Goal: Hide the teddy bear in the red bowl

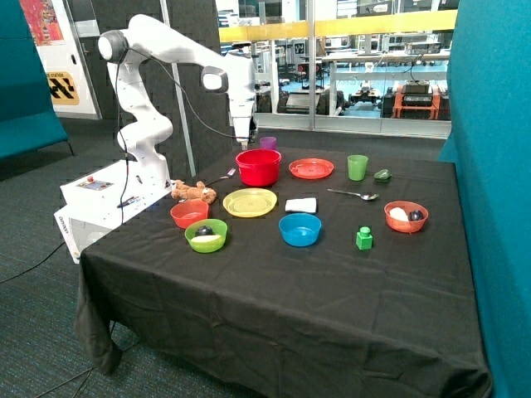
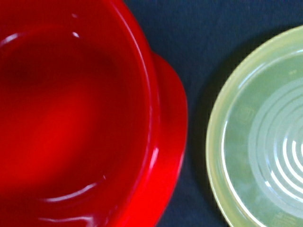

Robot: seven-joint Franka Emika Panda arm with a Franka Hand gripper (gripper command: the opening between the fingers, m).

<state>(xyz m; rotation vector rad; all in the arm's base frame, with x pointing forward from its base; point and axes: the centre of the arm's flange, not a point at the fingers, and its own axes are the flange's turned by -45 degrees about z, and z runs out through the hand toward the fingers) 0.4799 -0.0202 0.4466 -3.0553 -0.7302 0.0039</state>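
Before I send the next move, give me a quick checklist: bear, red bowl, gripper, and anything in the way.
1. Teddy bear located: ok, lying on the cloth beside the small orange-red bowl, not in any bowl.
2. Red bowl upright and open: ok; the wrist view shows its inside with nothing in it.
3. Gripper position: not ok for a pick; it hangs above the red bowl, near the yellow plate, away from the bear.
4. Gripper fingers: cannot tell.
5. Path from bowl to bear: ok with care; a fork lies between them and the yellow plate sits close by.
6. Bear hidden: not ok, not yet done.
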